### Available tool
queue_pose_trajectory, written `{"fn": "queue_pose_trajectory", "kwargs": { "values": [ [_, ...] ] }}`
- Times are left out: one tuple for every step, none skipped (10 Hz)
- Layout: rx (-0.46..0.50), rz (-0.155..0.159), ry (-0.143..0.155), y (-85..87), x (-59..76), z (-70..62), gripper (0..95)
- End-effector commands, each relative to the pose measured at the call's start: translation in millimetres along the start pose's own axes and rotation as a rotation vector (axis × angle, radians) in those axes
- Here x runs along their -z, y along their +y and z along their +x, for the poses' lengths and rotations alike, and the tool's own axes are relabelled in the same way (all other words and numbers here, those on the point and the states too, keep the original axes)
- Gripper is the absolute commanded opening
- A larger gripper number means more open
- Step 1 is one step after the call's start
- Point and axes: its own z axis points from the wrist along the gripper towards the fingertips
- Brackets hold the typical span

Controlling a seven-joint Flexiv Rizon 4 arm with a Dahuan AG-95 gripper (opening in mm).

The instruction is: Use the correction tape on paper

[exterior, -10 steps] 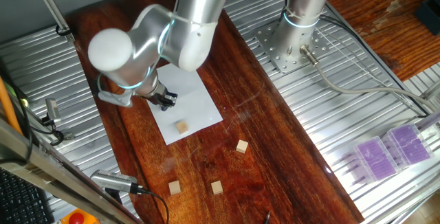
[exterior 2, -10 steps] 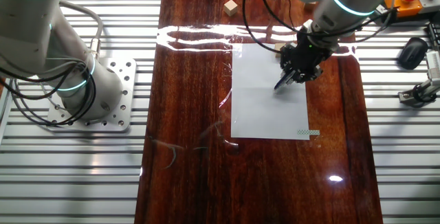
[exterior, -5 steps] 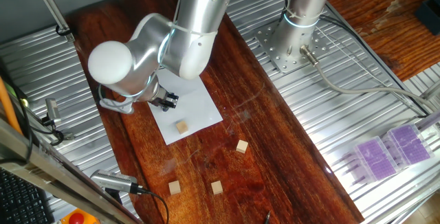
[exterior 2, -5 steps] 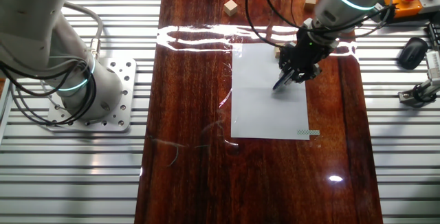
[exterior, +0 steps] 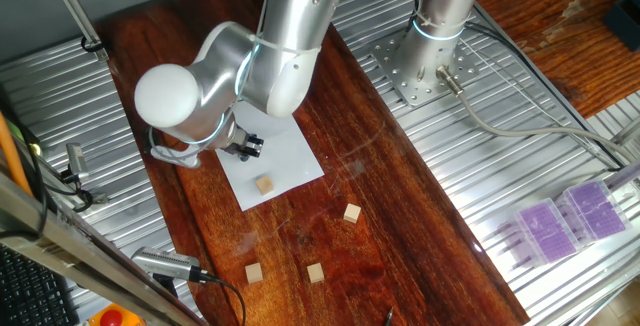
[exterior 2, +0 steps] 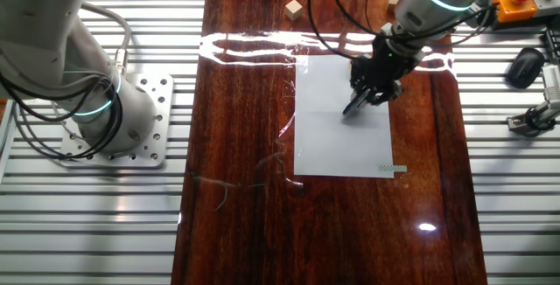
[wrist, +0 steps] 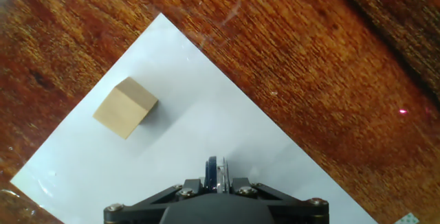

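The white paper (exterior 2: 337, 149) lies on the dark wooden table. My gripper (exterior 2: 365, 93) points down onto the sheet's middle and is shut on the correction tape (exterior 2: 352, 107), whose dark tip touches the paper. In the hand view only a thin dark-blue edge of the correction tape (wrist: 217, 171) shows between the closed jaws, above the paper (wrist: 206, 124). From the one fixed view the gripper (exterior: 245, 146) sits low over the paper (exterior: 292, 156), in plain view by the arm's wrist.
A tan wooden cube (wrist: 125, 107) rests on the paper (exterior: 264, 184) near my gripper. Three more cubes (exterior: 351, 212) (exterior: 316, 272) (exterior: 254, 272) lie on the wood beyond it. A second arm's base (exterior 2: 114, 110) stands beside the table.
My gripper, still holding the correction tape, has slid a short way across the paper, up and left in the other fixed view. The cubes and paper have stayed put.
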Motion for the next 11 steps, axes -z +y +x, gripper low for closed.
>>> {"fn": "queue_pose_trajectory", "kwargs": {
  "values": [
    [0.002, 0.002, -0.005, 1.0, -1.0, 1.2, 0.0],
    [0.002, 0.001, -0.005, 1.0, -1.7, 1.0, 0.0],
    [0.002, 0.001, -0.004, 1.0, -2.3, 0.9, 0.0],
    [0.000, 0.001, -0.004, 1.1, -2.6, 0.9, 0.0],
    [-0.001, 0.003, -0.008, 1.0, -2.7, 0.9, 0.0],
    [0.000, 0.003, -0.012, 1.0, -2.7, 0.9, 19.0],
    [0.000, 0.003, -0.016, 1.1, -2.7, 0.9, 38.0],
    [-0.001, 0.004, -0.022, 1.1, -2.7, 0.9, 38.0],
    [-0.002, 0.004, -0.026, 1.1, -2.7, 0.9, 57.0],
    [-0.003, 0.003, -0.032, 1.1, -2.6, 0.9, 57.0],
    [-0.002, 0.002, -0.036, 1.2, -1.9, 1.2, 57.0]
  ]
}}
